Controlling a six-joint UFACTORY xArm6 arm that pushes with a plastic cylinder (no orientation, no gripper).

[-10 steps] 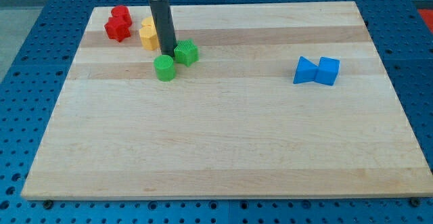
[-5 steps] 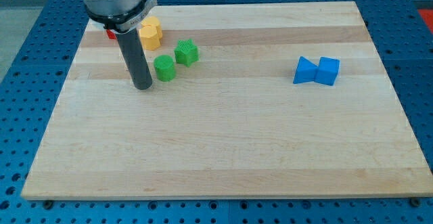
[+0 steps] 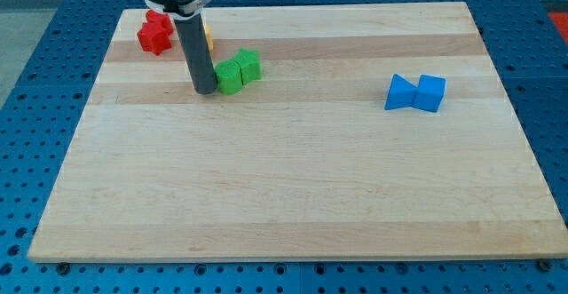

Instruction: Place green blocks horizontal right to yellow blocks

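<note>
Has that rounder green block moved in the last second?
Yes. The rounder green block has slid toward the view's upper right, judged against the board's wood grain, and now touches the other green block. My tip is at its left.

The rod point(image 3: 195, 54) stands in front of the yellow blocks point(image 3: 208, 36), so only a thin sliver of yellow shows at its right edge; their shape and number cannot be told. The rod's upper part runs out of the view's top. My tip point(image 3: 205, 91) touches or nearly touches the near green block point(image 3: 230, 77), and its left side is partly covered. The red blocks point(image 3: 155, 32) overlap, so their shapes are unclear.
</note>
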